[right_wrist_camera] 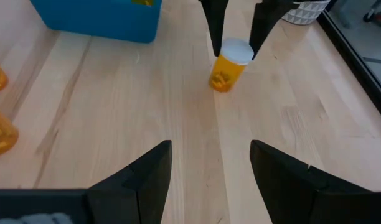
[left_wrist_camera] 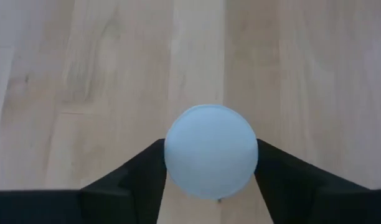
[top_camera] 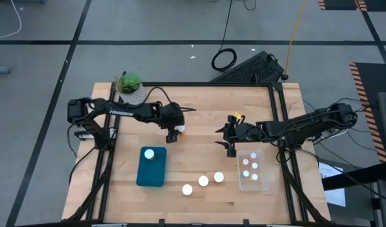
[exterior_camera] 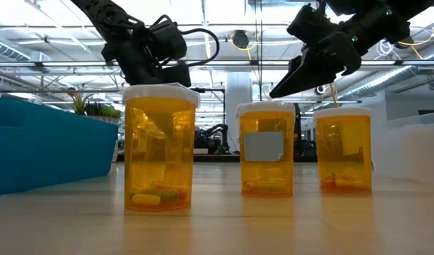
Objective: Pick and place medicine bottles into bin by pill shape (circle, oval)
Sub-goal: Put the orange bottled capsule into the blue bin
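My left tool has its two fingers closed on the white cap of one medicine bottle, near the middle of the counter and just beyond the blue bin. From the right wrist view that bottle hangs tilted between the fingers, its orange body clear of the wood, so I judge this the carry step: picked, not yet placed. My right tool hovers with its fingers partly open and nothing in them, beside the clear bin.

One capped bottle already stands in the blue bin, and several lie in the clear one. Three more bottles wait in a row on the counter between the two bins (the low view shows oblong pills in the nearest).

Next I must choose the bin by pill shape; I cannot tell the shape of the pills in the held bottle. Then swing over that bin, lower, and release without knocking what is inside.
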